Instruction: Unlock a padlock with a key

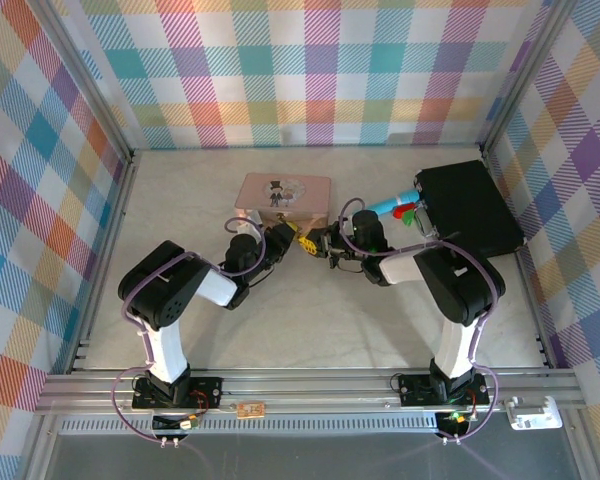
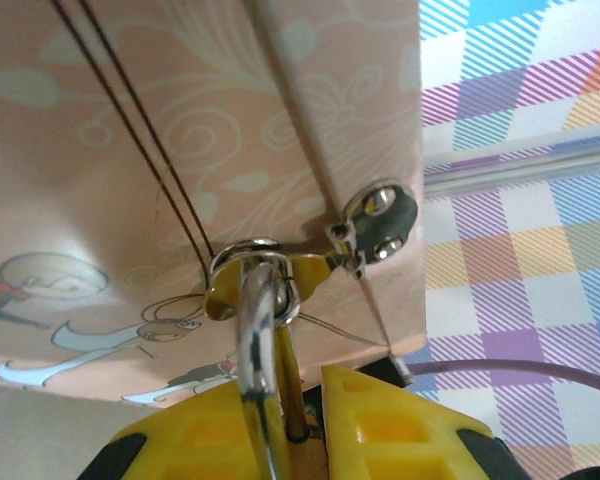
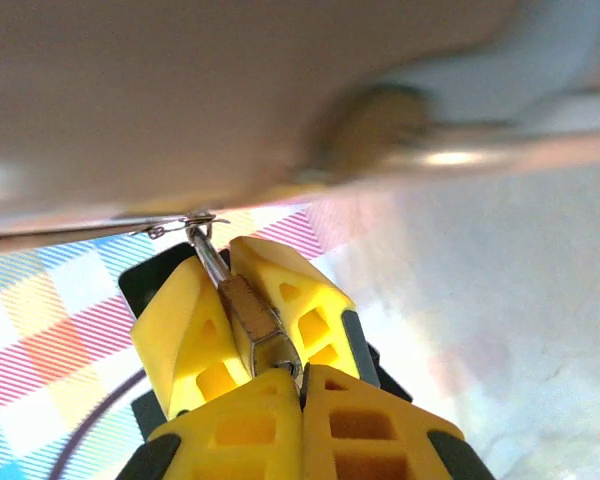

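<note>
Ok, top view: my left gripper [image 1: 295, 240] and right gripper [image 1: 322, 245] meet at the front of the pink tin [image 1: 285, 190]; left wrist: jaws clamped on the padlock [image 2: 252, 310] by the hasp [image 2: 380, 215]; right wrist: jaws pinch the key [image 3: 250, 315], so align it square before twisting; no legible text.

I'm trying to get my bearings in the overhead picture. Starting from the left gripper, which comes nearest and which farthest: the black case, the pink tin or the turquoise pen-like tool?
1. pink tin, just behind the left gripper, toward the back wall.
2. turquoise tool, off to the right, past the other gripper.
3. black case, farthest, by the right wall.
</note>
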`<state>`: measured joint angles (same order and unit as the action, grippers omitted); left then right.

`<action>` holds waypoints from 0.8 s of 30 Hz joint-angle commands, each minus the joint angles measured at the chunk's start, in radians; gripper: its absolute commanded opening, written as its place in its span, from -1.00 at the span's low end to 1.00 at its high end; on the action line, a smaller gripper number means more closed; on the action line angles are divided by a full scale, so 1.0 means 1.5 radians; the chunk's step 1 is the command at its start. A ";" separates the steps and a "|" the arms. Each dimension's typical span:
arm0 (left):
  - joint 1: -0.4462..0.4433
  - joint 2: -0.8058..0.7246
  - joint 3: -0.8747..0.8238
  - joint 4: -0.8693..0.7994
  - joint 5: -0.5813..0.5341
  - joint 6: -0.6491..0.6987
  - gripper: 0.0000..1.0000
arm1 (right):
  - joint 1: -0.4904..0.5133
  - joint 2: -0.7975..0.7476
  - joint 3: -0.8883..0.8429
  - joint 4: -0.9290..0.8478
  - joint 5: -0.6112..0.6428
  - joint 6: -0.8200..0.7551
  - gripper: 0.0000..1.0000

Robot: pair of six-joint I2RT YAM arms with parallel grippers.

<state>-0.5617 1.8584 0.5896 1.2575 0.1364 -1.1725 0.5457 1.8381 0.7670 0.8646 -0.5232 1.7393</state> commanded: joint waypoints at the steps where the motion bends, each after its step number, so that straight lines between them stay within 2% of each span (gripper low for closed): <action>1: -0.038 0.004 -0.007 0.069 0.074 0.071 -1.00 | 0.024 -0.018 -0.005 0.203 0.057 0.292 -1.00; 4: -0.044 0.017 -0.002 0.071 0.070 0.084 -1.00 | 0.056 0.033 0.043 0.327 0.076 0.433 -1.00; 7: -0.052 0.025 -0.003 0.072 0.056 0.105 -1.00 | 0.075 0.041 0.098 0.308 0.065 0.456 -1.00; 16: -0.058 0.023 -0.015 0.073 0.017 0.116 -1.00 | 0.082 0.054 0.044 0.362 0.194 0.506 -1.00; 24: -0.063 0.020 -0.017 0.073 -0.005 0.155 -1.00 | 0.096 0.044 0.093 0.335 0.231 0.539 -1.00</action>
<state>-0.5602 1.8729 0.5858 1.3891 -0.0601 -1.0126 0.6521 1.9495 0.7952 1.1622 -0.2344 2.0708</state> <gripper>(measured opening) 0.144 0.055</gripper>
